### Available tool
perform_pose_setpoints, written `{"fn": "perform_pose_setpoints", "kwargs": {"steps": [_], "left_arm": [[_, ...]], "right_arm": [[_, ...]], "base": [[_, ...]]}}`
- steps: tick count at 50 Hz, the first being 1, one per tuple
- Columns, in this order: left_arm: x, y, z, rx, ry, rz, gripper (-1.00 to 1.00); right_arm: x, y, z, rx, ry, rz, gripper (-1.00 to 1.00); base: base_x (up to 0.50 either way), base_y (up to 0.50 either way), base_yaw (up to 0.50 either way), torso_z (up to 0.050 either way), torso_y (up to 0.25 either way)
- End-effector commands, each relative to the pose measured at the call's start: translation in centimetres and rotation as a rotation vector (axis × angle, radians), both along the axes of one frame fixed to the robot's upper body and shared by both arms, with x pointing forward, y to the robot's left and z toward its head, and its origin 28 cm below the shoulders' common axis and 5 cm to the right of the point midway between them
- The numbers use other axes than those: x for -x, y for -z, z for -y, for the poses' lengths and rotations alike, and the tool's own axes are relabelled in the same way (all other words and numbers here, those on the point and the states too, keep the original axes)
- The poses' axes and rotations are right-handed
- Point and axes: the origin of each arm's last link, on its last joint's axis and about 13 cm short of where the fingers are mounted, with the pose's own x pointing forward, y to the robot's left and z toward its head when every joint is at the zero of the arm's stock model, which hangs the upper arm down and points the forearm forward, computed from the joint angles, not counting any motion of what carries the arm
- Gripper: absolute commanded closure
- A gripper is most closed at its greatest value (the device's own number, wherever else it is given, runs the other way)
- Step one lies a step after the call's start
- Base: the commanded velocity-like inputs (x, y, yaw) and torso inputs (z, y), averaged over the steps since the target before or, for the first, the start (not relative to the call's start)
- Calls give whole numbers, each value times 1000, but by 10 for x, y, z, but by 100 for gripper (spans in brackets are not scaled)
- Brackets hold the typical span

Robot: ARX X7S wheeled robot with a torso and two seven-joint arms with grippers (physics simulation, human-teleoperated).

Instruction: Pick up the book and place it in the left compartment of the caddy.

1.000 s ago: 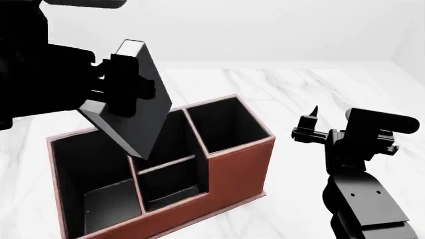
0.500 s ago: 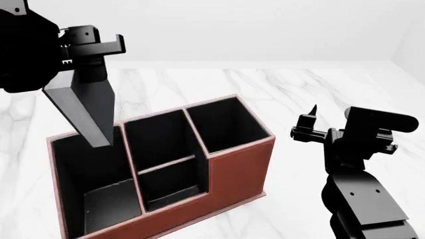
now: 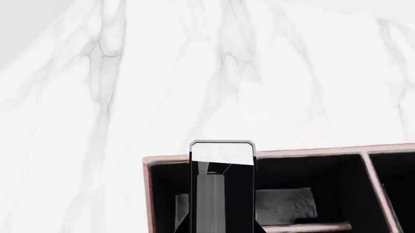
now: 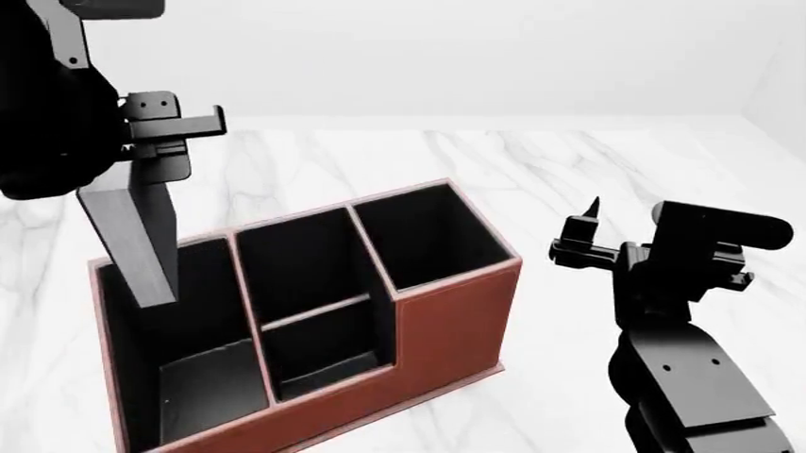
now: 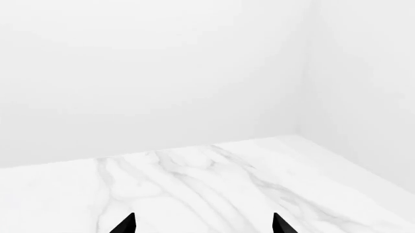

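Observation:
The dark-grey book (image 4: 130, 241) hangs tilted, upper end toward the back, and my left gripper (image 4: 161, 156) is shut on that upper end. Its lower end dips past the rim into the left compartment (image 4: 195, 363) of the reddish-brown caddy (image 4: 447, 293). In the left wrist view the book (image 3: 222, 187) points end-on into the left compartment (image 3: 285, 206), just inside the caddy's end wall (image 3: 147, 194). My own fingertips just show there, on both sides of the book at the bottom edge. My right gripper (image 4: 592, 243) hovers open and empty to the right of the caddy; in the right wrist view the gripper (image 5: 202, 225) has only marble between its tips.
The caddy stands on a white marble tabletop (image 4: 605, 160). Two small middle cells (image 4: 315, 330) and a square end cell (image 4: 435, 236) lie right of the long slot. A pale wall (image 5: 194, 73) rises behind the table.
My left arm has swung the book left from over the middle cells and lowered it, so its lower end now sits inside the left compartment. The right arm has not moved.

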Motion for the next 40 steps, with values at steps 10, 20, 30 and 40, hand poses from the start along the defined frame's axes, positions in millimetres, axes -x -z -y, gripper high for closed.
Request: {"fn": "perform_pose_setpoints", "kwargs": {"steps": [10, 20, 30, 40], "left_arm": [[-4, 10, -3, -24, -20, -56, 100], [-8, 16, -4, -21, -19, -68, 100], [-11, 28, -5, -24, -13, -97, 100], [-18, 40, -6, -17, -7, -121, 100]], "right_arm": [[0, -3, -2, 2, -7, 2, -100], [0, -2, -2, 2, -7, 1, -100], [0, 0, -2, 3, -8, -1, -100], [-1, 1, -2, 1, -5, -1, -100]], "base": [[0, 0, 0, 0, 2], [0, 0, 0, 0, 1], [0, 0, 0, 0, 1], [0, 0, 0, 0, 1]]}}
